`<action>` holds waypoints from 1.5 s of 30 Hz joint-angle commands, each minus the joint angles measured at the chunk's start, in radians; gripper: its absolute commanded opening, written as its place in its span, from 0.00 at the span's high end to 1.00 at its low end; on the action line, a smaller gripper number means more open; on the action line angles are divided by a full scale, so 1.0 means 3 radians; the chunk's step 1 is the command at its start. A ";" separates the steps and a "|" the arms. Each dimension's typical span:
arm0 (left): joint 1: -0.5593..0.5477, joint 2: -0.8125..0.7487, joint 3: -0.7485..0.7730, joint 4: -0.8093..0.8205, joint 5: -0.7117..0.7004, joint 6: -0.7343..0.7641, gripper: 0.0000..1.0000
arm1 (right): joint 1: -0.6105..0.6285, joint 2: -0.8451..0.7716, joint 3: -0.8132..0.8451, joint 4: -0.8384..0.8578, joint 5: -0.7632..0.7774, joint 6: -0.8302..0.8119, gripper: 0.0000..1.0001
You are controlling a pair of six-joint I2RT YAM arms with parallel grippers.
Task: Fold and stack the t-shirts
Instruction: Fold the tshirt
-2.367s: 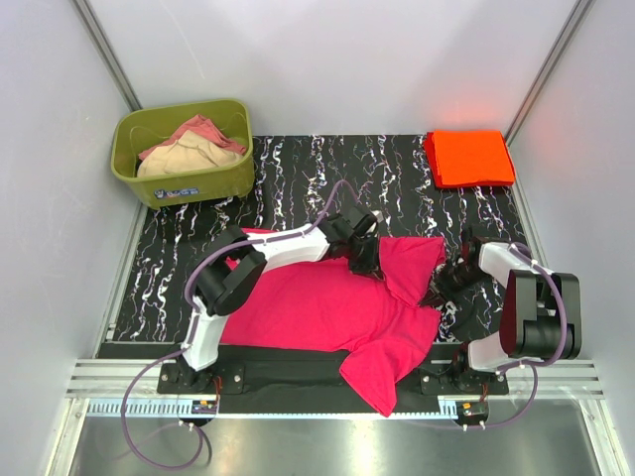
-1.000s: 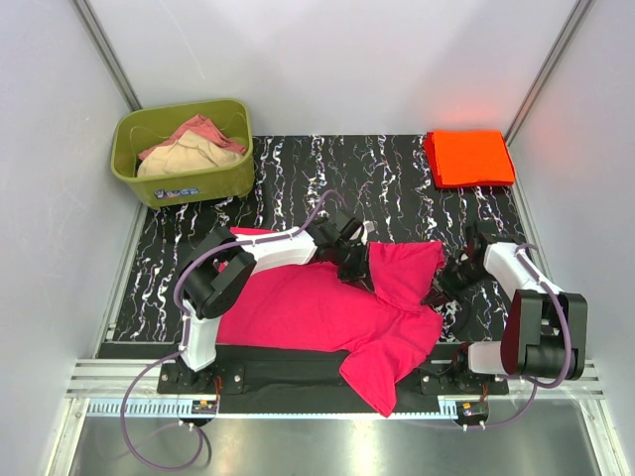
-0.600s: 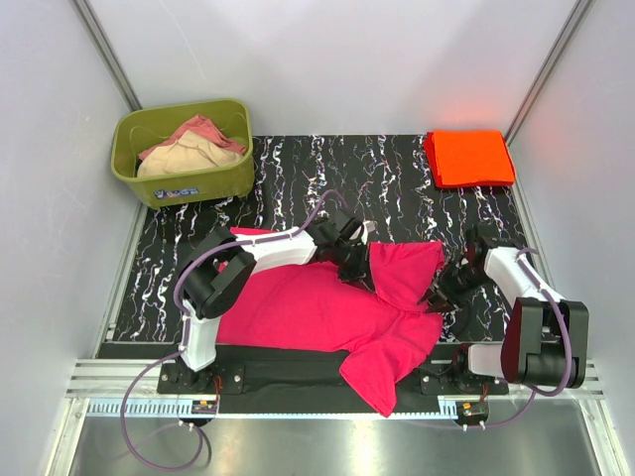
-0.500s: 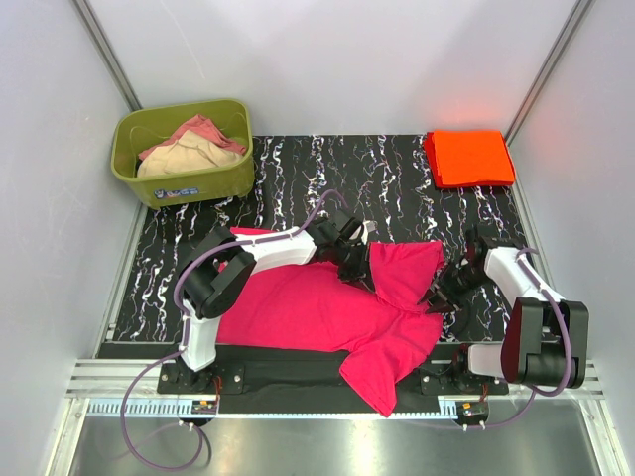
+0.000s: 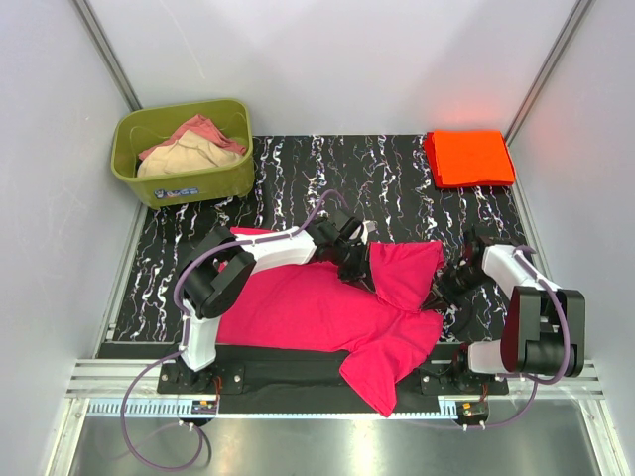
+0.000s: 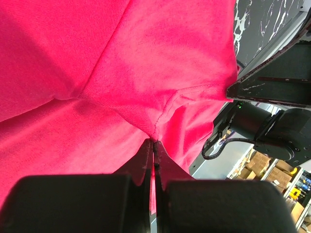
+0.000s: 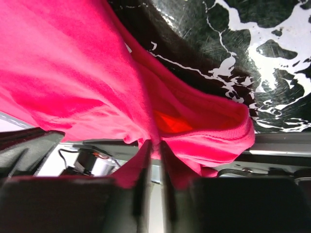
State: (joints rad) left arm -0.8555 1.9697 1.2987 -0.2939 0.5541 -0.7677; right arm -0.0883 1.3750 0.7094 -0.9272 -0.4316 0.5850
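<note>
Two t-shirts show in the top view. The pink t-shirt [image 5: 317, 307] lies spread across the near half of the black marbled counter [image 5: 397, 178], with one sleeve hanging over the front edge. The orange t-shirt [image 5: 468, 159] sits folded flat in the far right corner, well apart from both arms. The left end effector [image 5: 355, 260] rests on the pink t-shirt near its far edge, where the right part of the cloth is doubled over. The right end effector [image 5: 446, 288] is at the shirt's right edge. A green tub [image 5: 184, 188] at the far left holds some pale clothes [image 5: 189, 149].

From the left wrist, the left end effector [image 6: 154, 143] is pinched tight on a small peak of the pink t-shirt [image 6: 160, 58] at a seam, and the cloth fans away from the fingers [image 6: 141, 160]. A corner of the counter [image 6: 252, 19] shows at upper right.

From the right wrist, the right end effector [image 7: 153, 145] stands at a narrow gap with a fold of the pink t-shirt [image 7: 63, 73] gripped in it. The cloth is lifted off the counter [image 7: 252, 48] there, and its ribbed hem curls to the right of the fingers [image 7: 167, 162].
</note>
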 commanded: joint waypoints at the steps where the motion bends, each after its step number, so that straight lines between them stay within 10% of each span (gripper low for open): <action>1: 0.0014 -0.0087 0.0073 0.0100 0.0127 -0.0003 1.00 | 0.0018 -0.0017 0.0023 0.0033 -0.0059 0.0044 0.89; 3: 0.0019 -0.0082 0.0073 0.0100 0.0127 -0.0008 1.00 | 0.0018 -0.0048 0.0018 0.0002 -0.0065 0.0044 1.00; 33: 0.0121 -0.0184 -0.0192 -0.0084 0.0295 0.0064 1.00 | 0.0274 -0.0258 0.0146 -0.0755 -0.0167 -0.0022 1.00; 45: 0.0126 -0.0144 -0.0141 -0.0242 0.0536 0.0380 0.88 | 0.0279 -0.0099 0.0305 -0.0749 -0.0075 -0.0022 0.80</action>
State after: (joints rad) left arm -0.8196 1.9663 1.2407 -0.3485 0.6434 -0.7078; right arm -0.0132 1.3468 0.7574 -1.1275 -0.4622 0.5777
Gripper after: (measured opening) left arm 0.106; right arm 0.188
